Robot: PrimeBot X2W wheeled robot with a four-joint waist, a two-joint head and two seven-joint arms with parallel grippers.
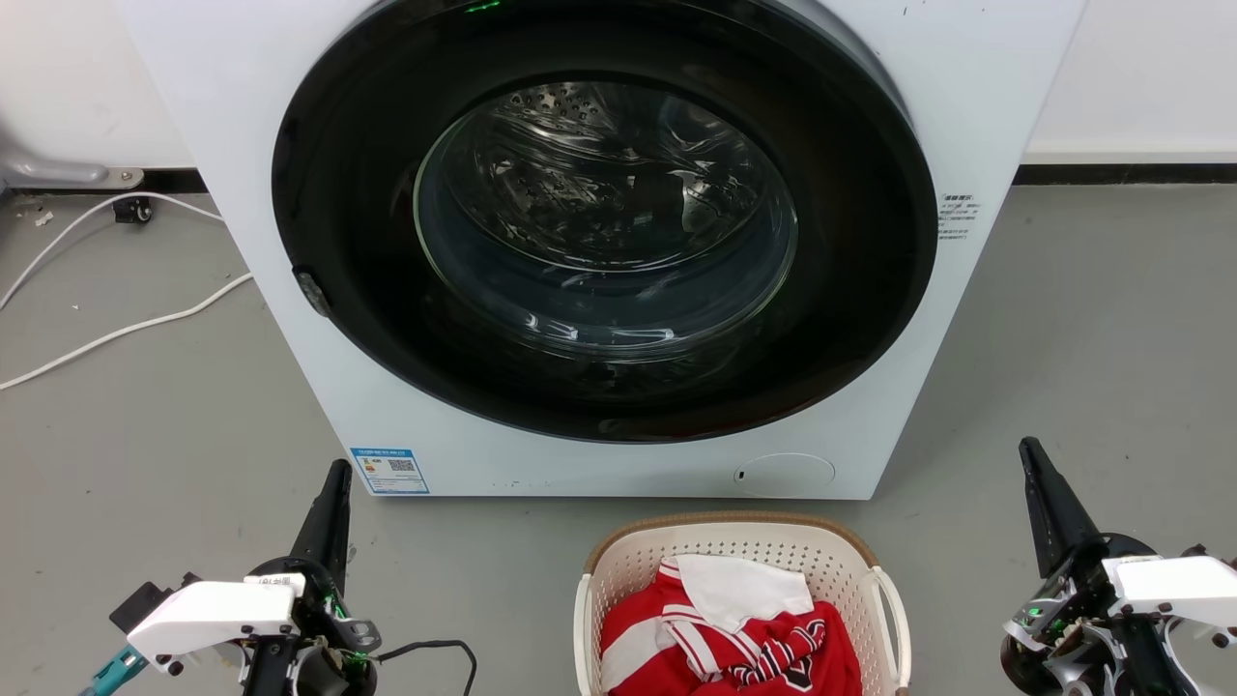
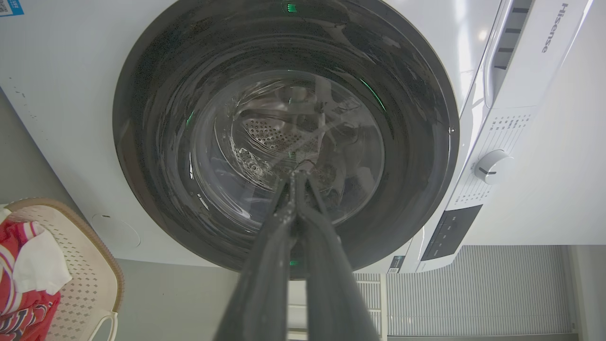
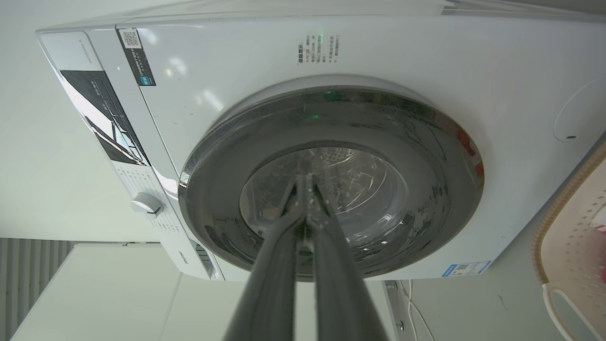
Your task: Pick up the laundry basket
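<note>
The cream laundry basket (image 1: pixel 618 570) with a brown woven-look rim and white loop side handles stands on the floor at the bottom centre of the head view, in front of the washer. Red-and-white clothes (image 1: pixel 734 628) lie in it. My left gripper (image 1: pixel 338 471) is shut with nothing in it and stands well left of the basket. On the far side, well right of it, my right gripper (image 1: pixel 1026 447) is shut and holds nothing. The basket's edge also shows in the left wrist view (image 2: pixel 90 255) and the right wrist view (image 3: pixel 568 237).
A white front-loading washer (image 1: pixel 290 116) with a closed round dark door (image 1: pixel 604 217) stands just behind the basket. White cables (image 1: pixel 126 329) trail over the grey floor at the left. Grey floor lies open on both sides of the basket.
</note>
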